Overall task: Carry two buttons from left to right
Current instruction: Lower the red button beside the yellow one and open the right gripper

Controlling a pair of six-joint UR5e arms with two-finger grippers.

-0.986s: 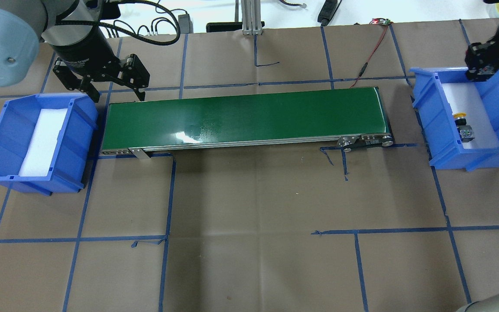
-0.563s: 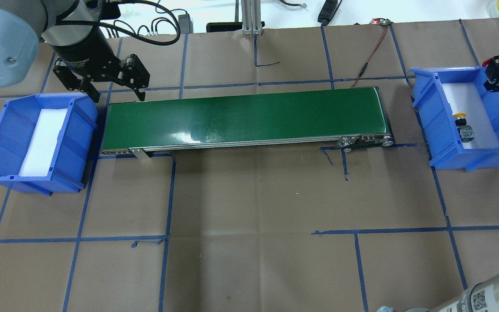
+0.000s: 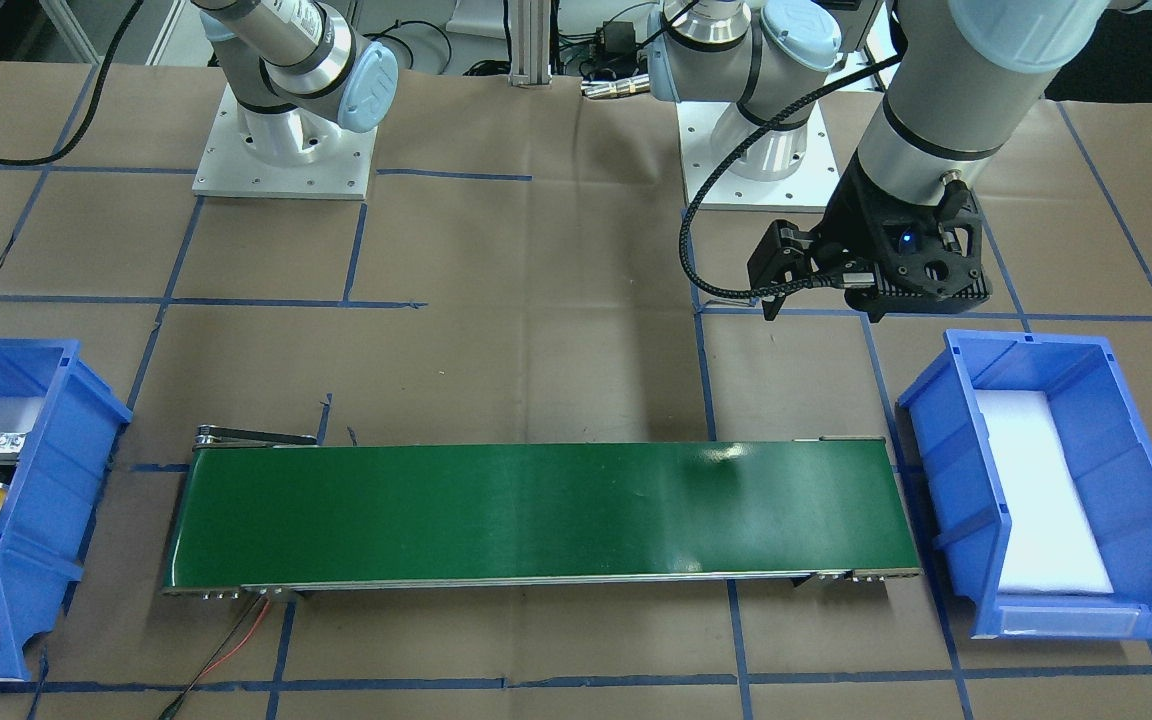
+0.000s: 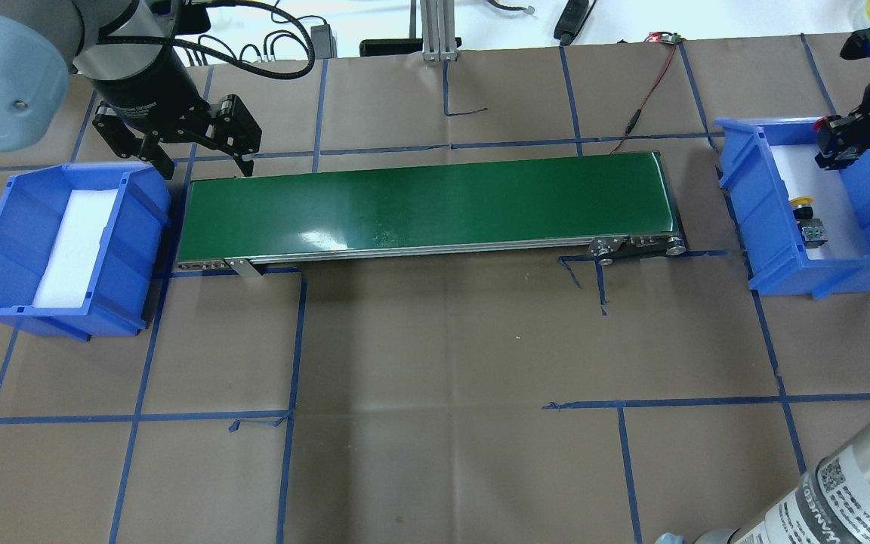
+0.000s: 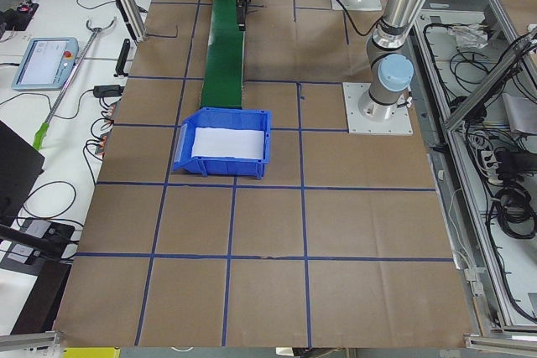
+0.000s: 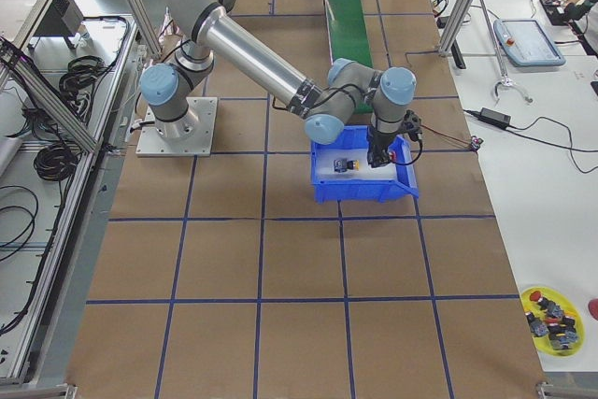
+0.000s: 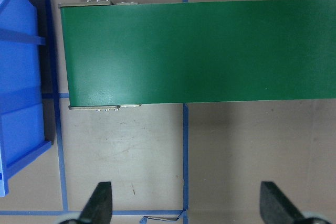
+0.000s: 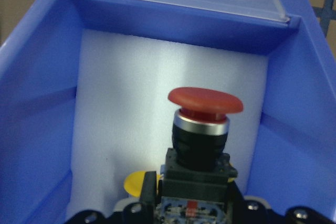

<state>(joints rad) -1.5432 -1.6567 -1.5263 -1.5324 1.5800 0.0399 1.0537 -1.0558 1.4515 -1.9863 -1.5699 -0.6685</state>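
Your right gripper [image 4: 834, 147], clamped on the red button [image 8: 205, 124], hangs over the far end of the right bin [image 4: 745, 189], the yellow button [image 4: 803, 201] lying on its foam [image 4: 794, 162] nearer the robot, so I'd lower straight down.

Bright, even light falls from above in every view, and shadows stay soft: a faint dark patch lies on the brown tabletop [image 3: 576, 370] above the green belt [image 3: 536, 510] in the front-facing view. In the overhead view the belt carries a white glare spot at its lower left and a dull sheen beside it. The white foam [image 4: 76, 234] at that view's left is nearly blown out. The right wrist view shows the red button [image 8: 206, 100] sharp, its bottom edge blurred. The left claw [image 7: 189, 203] fingertips [image 7: 100, 205] look soft.
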